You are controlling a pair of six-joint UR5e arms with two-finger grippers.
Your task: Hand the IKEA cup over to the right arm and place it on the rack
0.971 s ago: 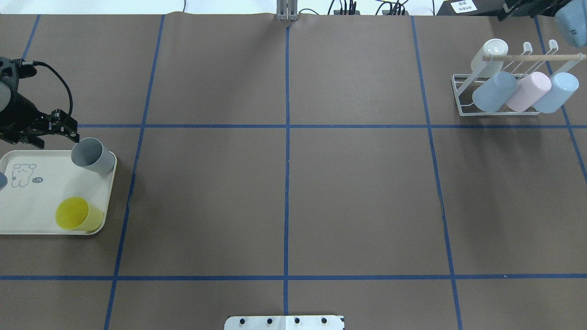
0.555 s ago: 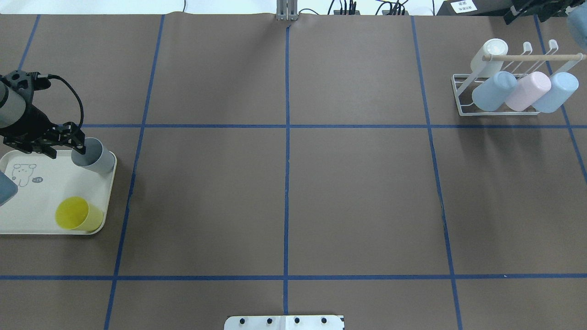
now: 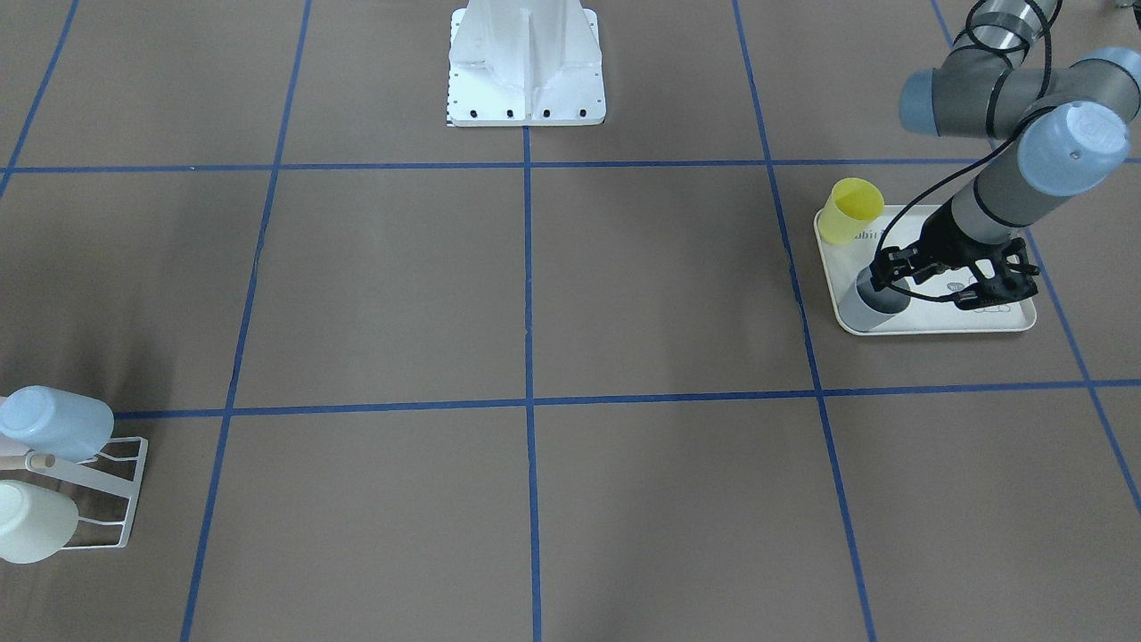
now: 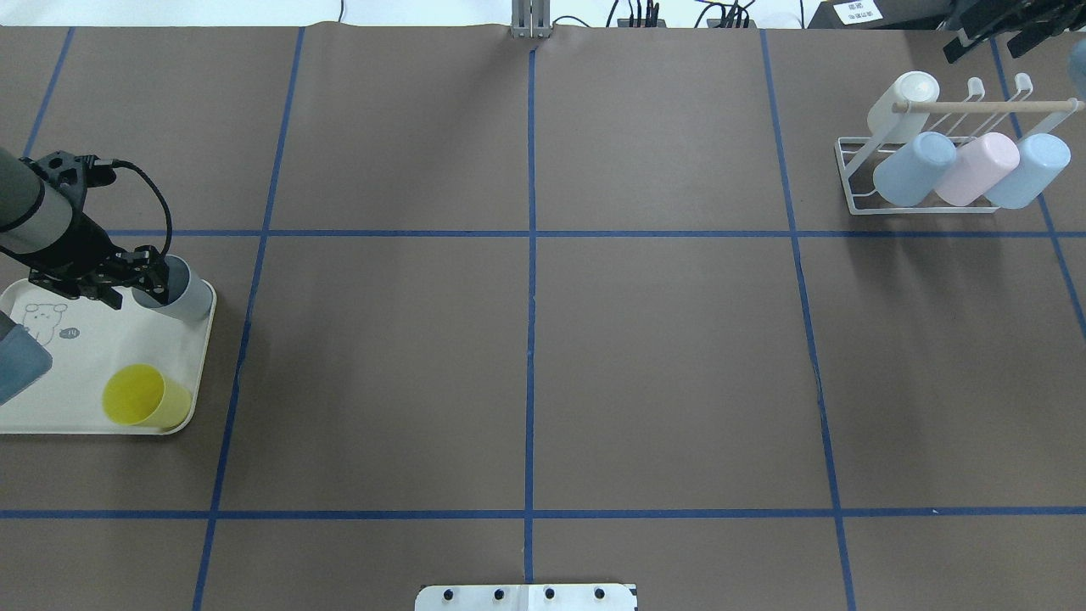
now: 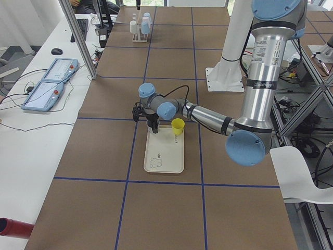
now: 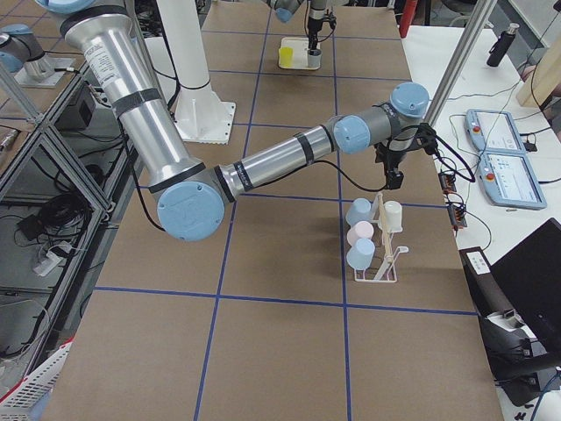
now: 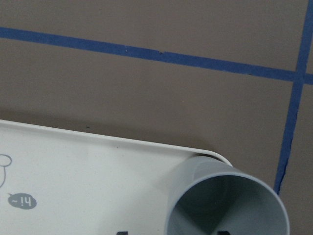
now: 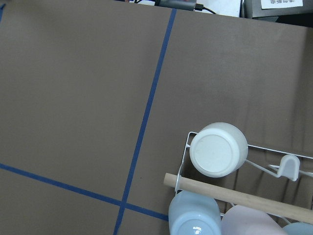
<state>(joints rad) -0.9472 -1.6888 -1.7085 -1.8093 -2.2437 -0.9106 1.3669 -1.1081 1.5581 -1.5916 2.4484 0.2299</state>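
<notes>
Cups stood at two places on the tray (image 4: 76,382): a yellow cup (image 4: 144,397) by its near edge, the grey IKEA cup (image 4: 188,295) mouth-up in its far right corner. The left gripper (image 4: 153,278) was at that cup, jaws parted, one finger inside the wall and one outside, gripping nothing yet. Pinching that single wall might tip the cup over the tray's rim or let it swing once lifted. Far from the tray stood the rack (image 4: 853,182); the right gripper (image 6: 392,175) hovered by it, jaws wide open and empty.
</notes>
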